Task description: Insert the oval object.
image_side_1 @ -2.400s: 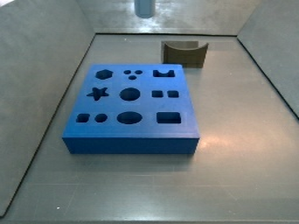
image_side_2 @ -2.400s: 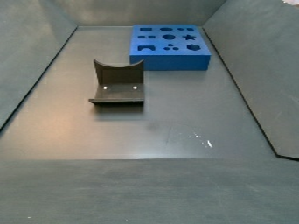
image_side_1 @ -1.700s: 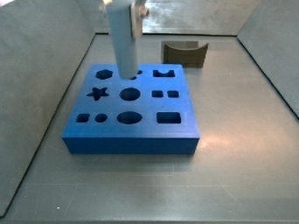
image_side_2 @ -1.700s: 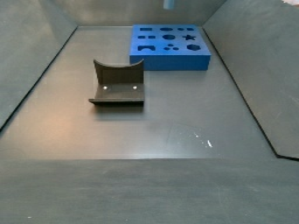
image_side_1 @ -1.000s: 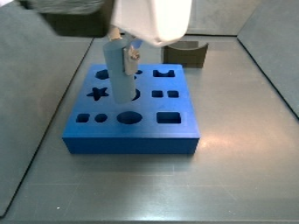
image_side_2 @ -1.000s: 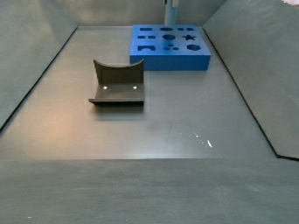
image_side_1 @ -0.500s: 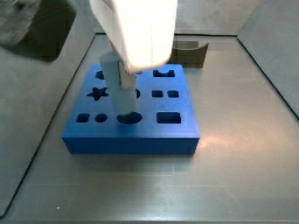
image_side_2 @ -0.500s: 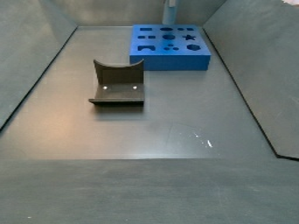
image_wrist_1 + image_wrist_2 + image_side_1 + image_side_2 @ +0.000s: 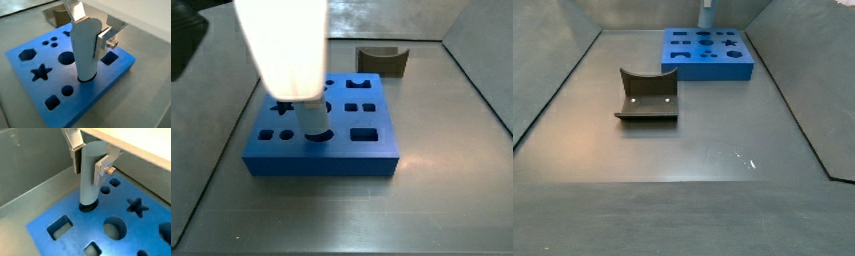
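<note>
1. You are looking at the two-finger gripper (image 9: 92,31) holding the tall, slim pale blue-grey oval peg (image 9: 87,50) upright, its silver finger plates (image 9: 75,150) closed on the peg's upper sides in both wrist views.
2. The peg's lower end is hovering just above a rounded hole of the blue block with shaped cut-outs (image 9: 113,72).
3. In a side view the white gripper body is covering most of the peg (image 9: 313,128), which is standing near the block's (image 9: 318,164) front edge.
4. The dark arch-shaped block (image 9: 648,96) is lying on the grey floor, well apart from the blue block (image 9: 714,68).
</note>
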Robot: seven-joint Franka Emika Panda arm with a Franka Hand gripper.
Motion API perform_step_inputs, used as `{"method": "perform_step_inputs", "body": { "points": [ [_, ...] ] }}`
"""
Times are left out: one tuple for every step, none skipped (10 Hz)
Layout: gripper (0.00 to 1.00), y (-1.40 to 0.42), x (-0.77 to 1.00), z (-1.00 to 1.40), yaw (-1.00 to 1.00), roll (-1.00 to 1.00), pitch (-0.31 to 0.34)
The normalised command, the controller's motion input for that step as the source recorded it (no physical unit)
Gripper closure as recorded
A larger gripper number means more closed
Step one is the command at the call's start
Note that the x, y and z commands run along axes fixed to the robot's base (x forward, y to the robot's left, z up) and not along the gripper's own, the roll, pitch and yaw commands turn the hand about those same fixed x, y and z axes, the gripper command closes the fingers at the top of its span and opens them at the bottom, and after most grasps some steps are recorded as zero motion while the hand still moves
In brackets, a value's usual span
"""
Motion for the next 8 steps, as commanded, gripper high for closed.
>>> {"method": "perform_step_inputs", "body": {
  "points": [
    [1.00, -0.13, 0.13, -0.18, -0.80, 0.06, 0.003],
    [1.00, -0.12, 0.20, -0.35, -0.68, 0.00, 0.049],
    [1.00, 0.00, 0.00, -0.31, -0.19, 0.00, 0.000],
    [1.00, 0.00, 0.03, -0.22, -0.05, 0.00, 0.000],
    [1.00, 0.04, 0.12, -0.21, -0.07, 0.02, 0.011],
    [1.00, 0.11, 0.00, -0.20, -0.11, 0.00, 0.000],
    [1.00, 0.10, -0.07, -0.17, -0.10, 0.00, 0.000],
    [1.00, 0.07, 0.00, -0.18, -0.07, 0.00, 0.000]
  ]
}}
